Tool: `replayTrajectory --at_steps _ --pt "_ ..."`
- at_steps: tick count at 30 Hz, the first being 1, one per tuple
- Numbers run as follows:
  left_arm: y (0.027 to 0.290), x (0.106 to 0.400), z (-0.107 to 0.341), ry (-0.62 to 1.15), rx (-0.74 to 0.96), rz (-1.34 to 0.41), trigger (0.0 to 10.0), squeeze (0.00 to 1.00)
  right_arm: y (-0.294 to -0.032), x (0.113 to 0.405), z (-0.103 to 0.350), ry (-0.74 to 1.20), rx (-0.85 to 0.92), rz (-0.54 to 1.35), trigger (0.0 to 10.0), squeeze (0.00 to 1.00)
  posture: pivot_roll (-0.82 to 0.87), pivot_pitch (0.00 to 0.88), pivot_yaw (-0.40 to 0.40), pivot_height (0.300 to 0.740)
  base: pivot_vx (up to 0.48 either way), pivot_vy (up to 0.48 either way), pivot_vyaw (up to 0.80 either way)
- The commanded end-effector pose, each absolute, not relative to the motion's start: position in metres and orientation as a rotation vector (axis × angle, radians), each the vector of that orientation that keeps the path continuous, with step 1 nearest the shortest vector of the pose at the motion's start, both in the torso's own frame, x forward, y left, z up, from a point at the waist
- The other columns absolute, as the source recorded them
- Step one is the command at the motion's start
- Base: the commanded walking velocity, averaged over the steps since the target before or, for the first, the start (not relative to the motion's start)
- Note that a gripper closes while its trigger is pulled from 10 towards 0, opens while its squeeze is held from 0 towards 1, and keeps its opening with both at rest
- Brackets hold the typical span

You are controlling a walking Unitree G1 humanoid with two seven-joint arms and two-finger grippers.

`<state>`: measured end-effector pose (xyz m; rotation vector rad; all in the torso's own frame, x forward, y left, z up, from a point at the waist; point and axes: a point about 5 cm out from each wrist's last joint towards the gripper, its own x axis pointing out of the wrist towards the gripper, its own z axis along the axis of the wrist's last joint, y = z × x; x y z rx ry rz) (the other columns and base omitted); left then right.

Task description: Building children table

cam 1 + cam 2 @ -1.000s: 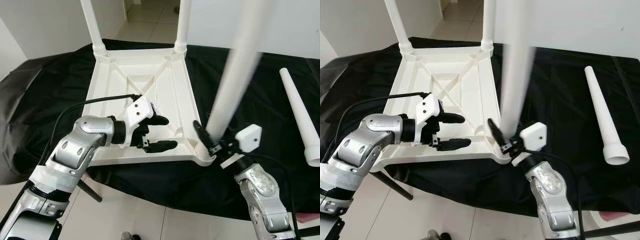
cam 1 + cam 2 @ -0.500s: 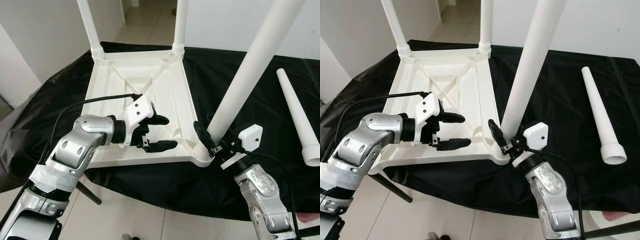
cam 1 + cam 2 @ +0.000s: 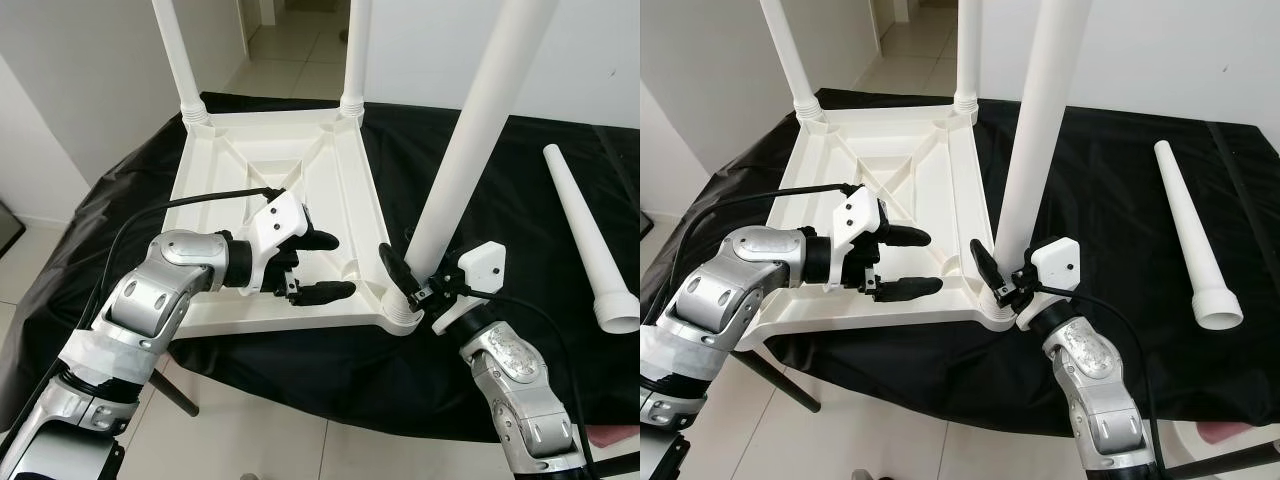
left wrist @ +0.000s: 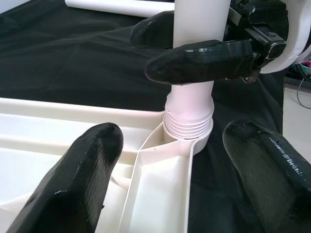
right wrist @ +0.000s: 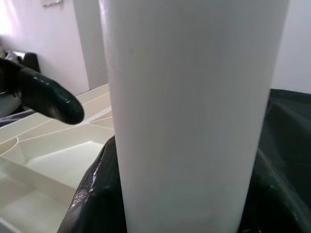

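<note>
Right gripper clamped on third table leg, now upright in near corner socket, previously tilted: seating near done. Left gripper, fingers apart, steadies inverted tabletop. Fourth leg lies on black cloth.

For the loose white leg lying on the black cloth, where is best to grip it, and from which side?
Grip the loose leg at mid-shaft, coming from above: it lies flat on the black cloth, tapered, with the flared open end toward the robot, so the round shaft probably fits between the fingers best.
</note>
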<state>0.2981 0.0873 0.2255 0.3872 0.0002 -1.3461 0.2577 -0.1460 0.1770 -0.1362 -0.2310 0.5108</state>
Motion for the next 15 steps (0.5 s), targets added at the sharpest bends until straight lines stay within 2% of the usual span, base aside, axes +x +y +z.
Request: replayTrajectory --at_steps 1,15 --pt "0.091 0.299 0.225 0.011 0.405 -1.330 10.0 0.00 -0.168 0.245 0.087 0.309 -0.129 0.447 10.0 0.00 -0.12 0.161 0.117 0.740 0.000 0.000 0.00" --pt "0.092 0.300 0.227 0.008 0.405 -1.320 10.0 0.00 -0.170 0.244 0.076 0.362 -0.083 0.340 10.0 0.00 -0.12 0.165 0.119 0.740 0.000 0.000 0.00"
